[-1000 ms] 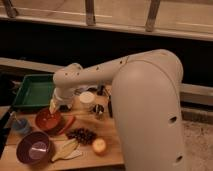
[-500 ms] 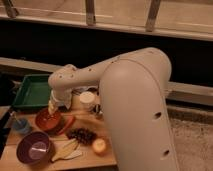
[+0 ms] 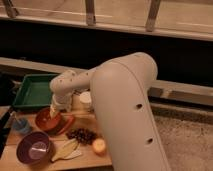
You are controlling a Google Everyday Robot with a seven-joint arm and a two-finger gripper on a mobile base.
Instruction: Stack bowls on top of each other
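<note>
Wooden table (image 3: 85, 159) at lower left, dim warm light. Nearest the front edge: purple bowl (image 3: 34, 148), upright, pale inside, small light patch in it, unclear what. Just right of it: pale yellow strips (image 3: 65, 150) flat on the wood, maybe banana or peel, not clear. Further right: small round orange-yellow fruit (image 3: 99, 146), close against the base of the big white arm (image 3: 127, 115). One row back: dark clump (image 3: 82, 135), looks like grapes, behind strips and fruit; red elongated thing (image 3: 66, 125), pepper-like, just beside the orange-red bowl (image 3: 47, 120), touching or not can't tell. Orange-red bowl behind and slightly right of the purple bowl, on the table, apart from it, not stacked; seems tipped a little, opening toward the left. Left of the orange-red bowl, near it: blue cup (image 3: 21, 126). At the far-right rim of the orange-red bowl: hand (image 3: 59, 106), low, jaws spread, open; touching the rim or not, can't tell. Behind the hand: white round container (image 3: 86, 100), partly hidden by the arm. Back left: green tray (image 3: 35, 91), rectangular, at the table's far end. Arm: wide white shell filling centre-right, thinner forearm bent left and down to the hand. Right of it: speckled floor (image 3: 185, 140). Farther back: pale ledge (image 3: 175, 90) across the scene, dark wall (image 3: 100, 50) above it, rail posts (image 3: 90, 12) along the top.
</note>
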